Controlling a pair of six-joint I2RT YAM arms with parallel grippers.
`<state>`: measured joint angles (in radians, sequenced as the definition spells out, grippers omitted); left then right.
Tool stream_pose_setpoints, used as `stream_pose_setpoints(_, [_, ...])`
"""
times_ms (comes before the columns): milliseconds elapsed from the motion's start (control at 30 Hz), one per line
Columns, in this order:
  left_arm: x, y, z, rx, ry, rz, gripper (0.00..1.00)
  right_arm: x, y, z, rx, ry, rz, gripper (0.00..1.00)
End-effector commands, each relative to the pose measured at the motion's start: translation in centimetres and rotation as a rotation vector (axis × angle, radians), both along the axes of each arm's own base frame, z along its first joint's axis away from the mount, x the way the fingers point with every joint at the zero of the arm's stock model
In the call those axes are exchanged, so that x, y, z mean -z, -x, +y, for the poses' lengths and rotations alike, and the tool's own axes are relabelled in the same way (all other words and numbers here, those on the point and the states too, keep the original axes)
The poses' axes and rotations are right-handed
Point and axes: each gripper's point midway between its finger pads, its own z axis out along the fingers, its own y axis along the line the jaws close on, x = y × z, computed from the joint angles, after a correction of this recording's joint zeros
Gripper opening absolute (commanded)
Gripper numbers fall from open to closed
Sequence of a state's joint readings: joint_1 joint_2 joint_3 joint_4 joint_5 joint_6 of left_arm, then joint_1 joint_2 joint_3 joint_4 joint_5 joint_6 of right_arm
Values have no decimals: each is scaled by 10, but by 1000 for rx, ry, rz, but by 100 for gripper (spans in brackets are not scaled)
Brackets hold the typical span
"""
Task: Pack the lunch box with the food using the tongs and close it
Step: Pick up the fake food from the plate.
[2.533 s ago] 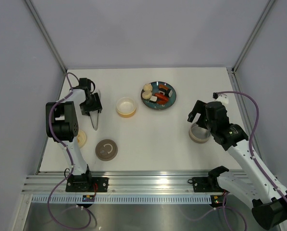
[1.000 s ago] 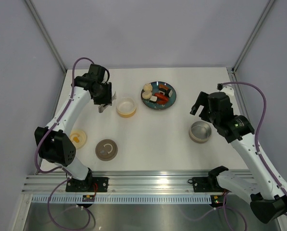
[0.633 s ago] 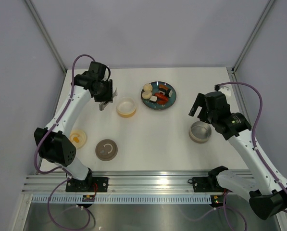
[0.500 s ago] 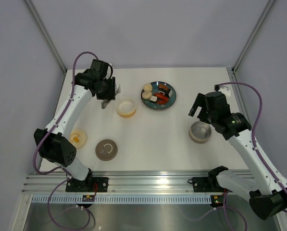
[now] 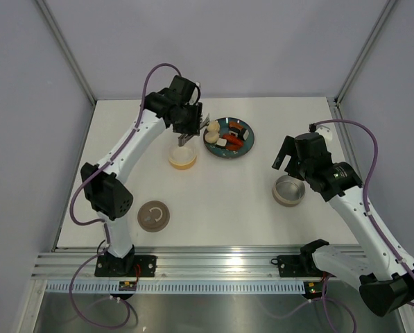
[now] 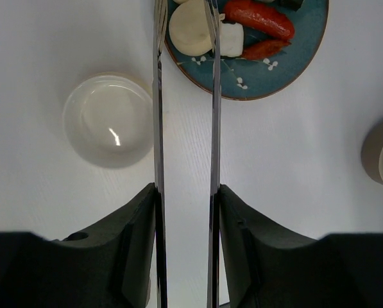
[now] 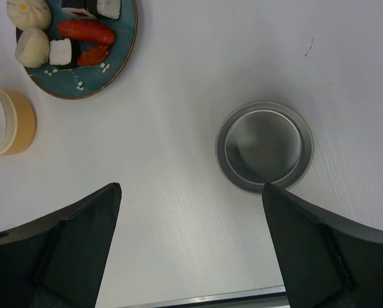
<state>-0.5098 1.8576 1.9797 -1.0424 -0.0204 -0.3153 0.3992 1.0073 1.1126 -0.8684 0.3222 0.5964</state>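
Observation:
My left gripper [image 6: 186, 189] is shut on the tongs [image 6: 158, 96], pressing their two thin silver arms from outside. The arms still stand apart and hang in the air near a cream bun [image 6: 190, 32] on the teal plate [image 6: 268, 70]. Red sausages [image 6: 258, 18] and a white sushi bit [image 6: 231, 38] lie beside it. From above, the left gripper [image 5: 186, 128] hovers between the plate [image 5: 229, 152] and the yellow bowl [image 5: 182, 158]. The round grey lunch box [image 5: 288, 189] sits at the right, open and empty. My right gripper [image 7: 190, 186] hangs open above it, holding nothing.
A grey-brown round lid [image 5: 153, 215] lies at the front left. The cream-yellow bowl [image 6: 108, 119] is empty, just left of the tongs. The grey lunch box [image 7: 265, 144] stands near the table's right side. The left arm's elbow [image 5: 108, 198] hangs over the front-left table.
My left arm has swung right from the table's rear left, carrying the tongs over the yellow bowl to the plate's edge. The right arm has barely moved.

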Motion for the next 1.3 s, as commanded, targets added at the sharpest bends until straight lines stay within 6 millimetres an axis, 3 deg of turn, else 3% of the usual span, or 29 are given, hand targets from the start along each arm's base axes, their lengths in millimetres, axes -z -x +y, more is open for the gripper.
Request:
stream_pose_setpoints(0, [-18,-10,-21,17,46,-53,44,-17,0,1,17,-34,-40,99])
stream_pose_setpoints(367, [3,5,-49,112,-7,-9,46,-13,2,1,23,-39,-27,99])
stream_pose_setpoints(833, [28,10,-49,140,-224,-36,51,-10,1,4,16,-50,-19,99])
stream_pose_setpoints(1267, [57,-1,-46,140,-337,-37,51,-6,1,6,11,-57,-9,100])
